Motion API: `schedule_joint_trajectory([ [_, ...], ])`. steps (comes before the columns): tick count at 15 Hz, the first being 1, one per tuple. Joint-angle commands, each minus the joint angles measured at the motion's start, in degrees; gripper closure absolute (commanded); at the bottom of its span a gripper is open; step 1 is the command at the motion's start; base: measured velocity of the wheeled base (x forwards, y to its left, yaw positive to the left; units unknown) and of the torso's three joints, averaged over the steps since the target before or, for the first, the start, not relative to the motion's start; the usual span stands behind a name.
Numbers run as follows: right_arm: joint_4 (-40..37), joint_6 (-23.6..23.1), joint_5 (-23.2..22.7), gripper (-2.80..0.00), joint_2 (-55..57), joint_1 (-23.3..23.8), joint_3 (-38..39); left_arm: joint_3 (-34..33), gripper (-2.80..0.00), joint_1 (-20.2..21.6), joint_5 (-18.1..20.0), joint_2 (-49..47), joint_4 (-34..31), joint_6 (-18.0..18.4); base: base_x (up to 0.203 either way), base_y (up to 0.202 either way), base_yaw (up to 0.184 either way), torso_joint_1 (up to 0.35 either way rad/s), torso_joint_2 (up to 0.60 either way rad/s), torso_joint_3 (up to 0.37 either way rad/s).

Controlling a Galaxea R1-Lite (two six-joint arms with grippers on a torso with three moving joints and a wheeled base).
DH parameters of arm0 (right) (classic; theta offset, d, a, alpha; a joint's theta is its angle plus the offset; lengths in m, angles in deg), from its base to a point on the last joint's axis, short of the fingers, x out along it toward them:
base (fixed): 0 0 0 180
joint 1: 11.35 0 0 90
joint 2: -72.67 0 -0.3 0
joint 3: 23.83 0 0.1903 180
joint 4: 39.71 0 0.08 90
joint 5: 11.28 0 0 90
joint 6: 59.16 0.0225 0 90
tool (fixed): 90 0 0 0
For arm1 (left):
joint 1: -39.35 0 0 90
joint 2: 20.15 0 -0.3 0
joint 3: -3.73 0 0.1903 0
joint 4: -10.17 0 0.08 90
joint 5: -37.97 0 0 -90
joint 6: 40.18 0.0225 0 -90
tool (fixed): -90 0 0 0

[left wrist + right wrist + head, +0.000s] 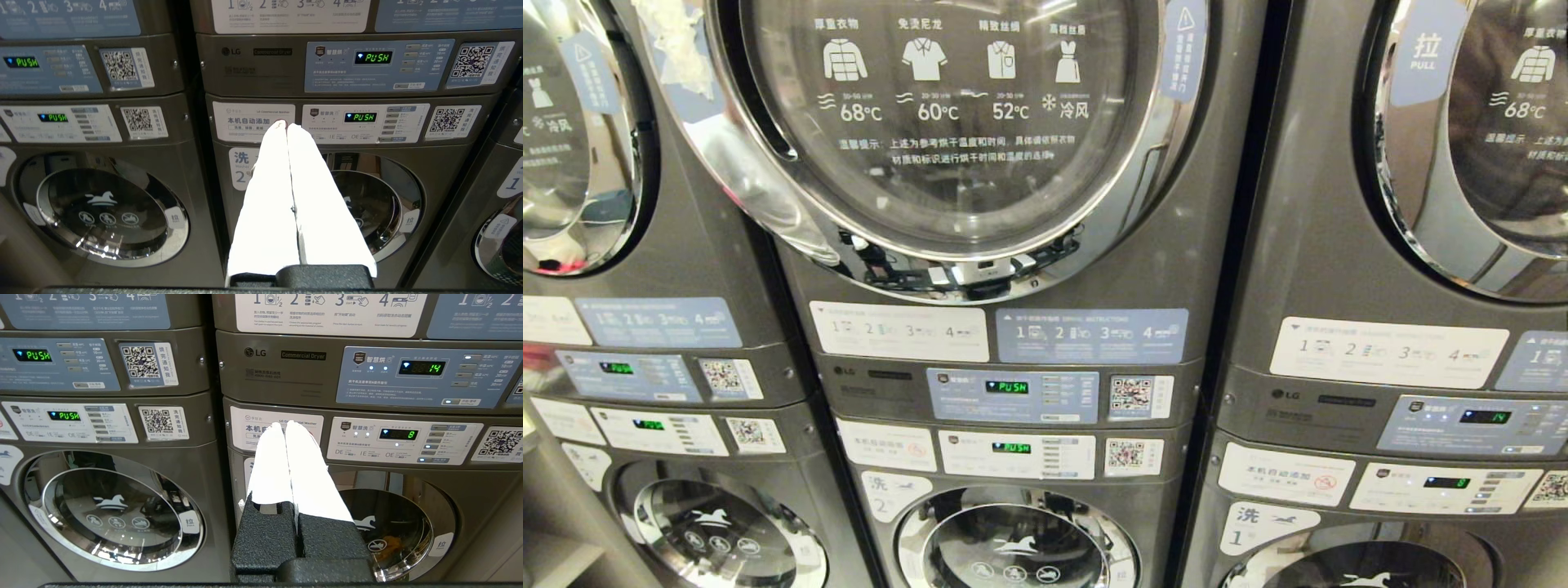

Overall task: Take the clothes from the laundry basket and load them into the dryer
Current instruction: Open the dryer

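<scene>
The head view faces a row of stacked grey LG laundry machines. The middle dryer (980, 139) fills the upper centre, its round chrome-rimmed door ajar, with garment icons and temperatures printed on the glass. Below the door sit instruction stickers, then the dryer control panel (1013, 395) with a green "PUSH" display and a QR code sticker (1131, 395) beside it. Under that comes the washer panel (1017, 454), also reading "PUSH", and the top of the washer door (1013, 543). Neither arm shows in this view, and neither clothes nor a laundry basket can be seen in any view.

In the left wrist view, the left hand (282, 124) has its two white fingers (265, 196) pressed together, holding nothing. It points at the middle stack's washer panel, apart from it; the washer's door lies below and beyond the fingertips, and the dryer panel stands above them.

In the right wrist view, the right hand (285, 425) also has its white fingers (306, 473) pressed together and empty. It points at the right-hand stack, whose dryer display (421, 368) above the fingertips reads "14" and whose washer display (398, 434) beside them reads "8".
</scene>
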Motion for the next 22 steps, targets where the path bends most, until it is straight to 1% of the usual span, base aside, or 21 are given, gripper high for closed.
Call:
schedule_joint_trajectory([
  [1, 0.0, 0.0, 0.0, 0.00, -0.1, 0.0, 0.0, 1.6, 0.00, 0.0, 0.4, -0.2, 0.2, 0.8, 0.000, 0.000, 0.000, 0.000, 0.00, 0.000],
  [3, 0.0, 0.0, 0.0, 0.00, -0.1, 0.0, 0.0, 8.0, 0.00, 0.0, 1.1, -2.8, -0.6, 1.7, 0.000, 0.000, 0.000, 0.000, 0.00, 0.000],
  [4, 0.0, -0.1, 0.0, 0.00, -0.1, 0.0, 0.0, 11.3, 0.00, 0.0, 1.2, -6.7, -0.5, 1.9, 0.000, 0.000, 0.000, 0.000, 0.00, 0.000],
  [6, 0.0, -0.1, 0.0, 0.00, -0.1, 0.0, 0.0, 18.8, 0.00, 0.0, 0.8, -18.4, 0.6, 1.6, 0.000, 0.000, 0.000, 0.000, 0.00, 0.000],
  [7, 0.0, -0.2, 0.0, 0.00, -0.1, 0.0, 0.0, 22.0, 0.00, 0.1, -0.3, -24.7, 2.2, 0.5, 0.000, 0.000, 0.000, 0.000, 0.00, 0.000],
  [9, 0.1, -0.3, 0.0, 0.00, -0.1, 0.0, 0.0, 26.7, 0.00, 0.3, -3.7, -37.7, 7.9, -3.5, 0.000, 0.000, 0.000, 0.000, 0.00, 0.000],
  [11, 0.1, -0.3, 0.0, 0.00, -0.1, 0.0, 0.0, 29.4, 0.00, 1.9, -6.2, -50.3, 16.5, -8.4, 0.000, 0.000, 0.000, 0.000, 0.00, 0.000],
  [12, 0.1, -0.3, 0.0, 0.00, -0.1, 0.0, 0.0, 30.3, 0.00, 3.3, -6.5, -55.6, 20.9, -10.8, 0.000, 0.000, 0.000, 0.000, 0.00, 0.000],
  [13, 0.1, -0.3, 0.0, 0.00, -0.1, 0.0, 0.0, 31.0, 0.00, 5.0, -5.0, -60.9, 25.7, -13.2, 0.000, 0.000, 0.000, 0.000, 0.00, 0.000],
  [14, 0.1, -0.3, 0.0, 0.00, -0.1, 0.0, 0.0, 31.5, 0.00, 7.0, -1.4, -65.0, 30.0, -15.3, 0.000, 0.000, 0.000, 0.000, 0.00, 0.000],
  [15, 0.1, -0.3, 0.0, 0.00, -0.1, 0.0, 0.0, 32.2, 0.00, 9.8, 5.1, -69.0, 34.1, -17.0, 0.000, 0.000, 0.000, 0.000, 0.00, 0.000],
  [16, 0.1, -0.3, 0.0, 0.00, -0.1, 0.0, 0.0, 33.1, 0.00, 12.3, 10.6, -72.4, 37.1, -18.2, 0.000, 0.000, 0.000, 0.000, 0.00, 0.000],
  [17, 0.1, -0.2, 0.0, 0.00, -0.1, 0.0, 0.0, 34.6, 0.00, 14.4, 14.9, -75.8, 40.0, -19.2, 0.000, 0.000, 0.000, 0.000, 0.00, 0.000],
  [18, 0.1, -0.1, 0.0, 0.00, -0.1, 0.0, 0.0, 36.6, 0.00, 16.0, 18.0, -79.4, 42.8, -19.9, 0.000, 0.000, 0.000, 0.000, 0.00, 0.000],
  [20, 0.1, -0.5, 0.0, 0.00, -0.1, 0.0, 0.0, 41.3, 0.00, 18.1, 21.0, -85.7, 46.8, -20.7, 0.000, 0.000, 0.000, 0.000, 0.00, 0.000],
  [22, 0.1, -0.3, 0.1, 0.00, -0.1, 0.0, 0.0, 45.8, 0.00, 18.8, 22.1, -89.6, 48.3, -21.1, 0.000, 0.000, 0.000, 0.000, 0.00, 0.000],
])
